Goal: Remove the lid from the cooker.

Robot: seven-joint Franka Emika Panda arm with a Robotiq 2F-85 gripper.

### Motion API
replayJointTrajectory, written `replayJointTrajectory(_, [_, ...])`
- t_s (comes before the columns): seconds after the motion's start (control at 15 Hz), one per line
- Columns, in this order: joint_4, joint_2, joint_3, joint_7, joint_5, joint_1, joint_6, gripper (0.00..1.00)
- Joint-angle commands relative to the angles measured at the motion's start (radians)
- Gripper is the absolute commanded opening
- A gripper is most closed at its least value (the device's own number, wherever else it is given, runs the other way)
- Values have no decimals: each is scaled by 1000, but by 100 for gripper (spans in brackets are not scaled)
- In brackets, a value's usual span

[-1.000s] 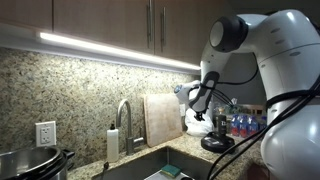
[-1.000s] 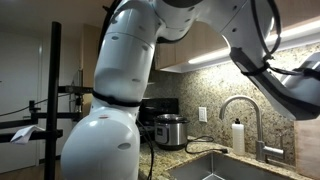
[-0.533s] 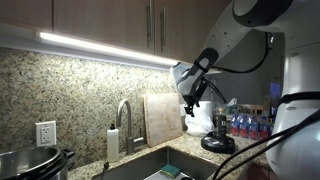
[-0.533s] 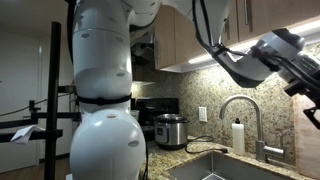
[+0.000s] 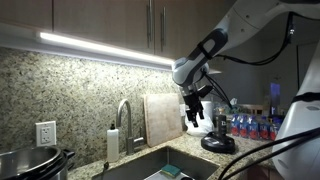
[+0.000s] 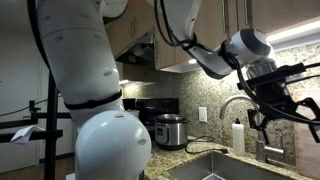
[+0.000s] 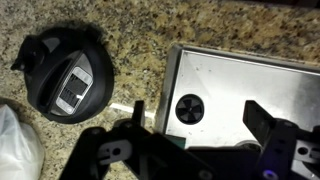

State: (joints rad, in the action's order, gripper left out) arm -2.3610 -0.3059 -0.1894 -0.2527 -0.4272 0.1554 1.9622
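So the lid [image 7: 68, 80] is seen lying flat on the speckled granite counter [image 7: 140, 40], dome side up, just beside the steel sink [image 7: 250, 80]. In the wrist view its grey handle is laid out on a diagonal, long axis leaning from lower left to upper right, and a small tab is stuck out at the upper-left rim. It's well apart from the cooker [image 6: 172, 130], which is parked way down the counter by the stove in an exterior view and shown as a shiny open pot [image 5: 30, 162] at the far end.

The gripper [image 7: 200, 118] is held up in the air over the sink's corner, jaws spread wide with nothing between them, clear in both exterior views [image 5: 197, 110] [image 6: 279, 108].

A white plastic bag [image 7: 15, 150] is bunched right next to the lid. A faucet [image 5: 123, 118], soap bottle [image 5: 112, 143] and cutting board [image 5: 162, 118] are lined up behind the sink.
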Motion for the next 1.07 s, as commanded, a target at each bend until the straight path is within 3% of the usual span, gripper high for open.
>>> replayJointTrajectory(0.0, [-72,-129,28,-69,33,-33,-92,100])
replayJointTrajectory(0.33, [-167,-259,71,-4,42,-75,-198,100])
replayJointTrajectory(0.47, [-130,-212,63,-5,24,-74,-185,100])
replayJointTrajectory(0.73, [-168,-246,83,23,25,-86,-170,100])
replayJointTrajectory(1.0, [-188,-348,121,97,88,-122,-134,100])
